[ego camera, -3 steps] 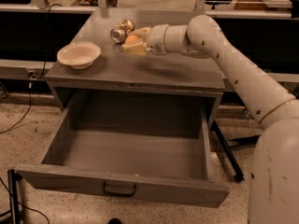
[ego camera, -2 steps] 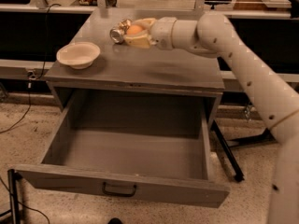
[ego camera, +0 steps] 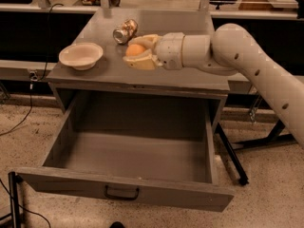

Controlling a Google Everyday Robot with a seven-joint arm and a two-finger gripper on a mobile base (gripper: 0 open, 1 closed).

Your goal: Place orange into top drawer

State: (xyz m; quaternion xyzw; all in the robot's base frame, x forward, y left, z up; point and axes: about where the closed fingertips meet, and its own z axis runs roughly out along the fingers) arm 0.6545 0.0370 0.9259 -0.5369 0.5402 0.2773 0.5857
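Observation:
The orange (ego camera: pixel 135 49) is a small round fruit held between the cream fingers of my gripper (ego camera: pixel 137 52), a little above the grey cabinet top (ego camera: pixel 190 77), a little left of its middle. The gripper is shut on the orange, reaching in from the right on the white arm (ego camera: pixel 228 49). The top drawer (ego camera: pixel 135 158) is pulled fully out below the cabinet top, wide and deep. Its grey front carries a small dark handle (ego camera: pixel 122 194) at the centre. Nothing shows inside the drawer.
A cream bowl (ego camera: pixel 80 55) stands on the left of the cabinet top. A shiny metallic can (ego camera: pixel 125 31) lies on its side behind the gripper. Cables run along the speckled floor at the left. A dark stand leg (ego camera: pixel 232 156) slants down at the right of the drawer.
The gripper with the orange has moved from beside the can toward the front of the cabinet top and a little higher. The can, bowl and drawer have not moved.

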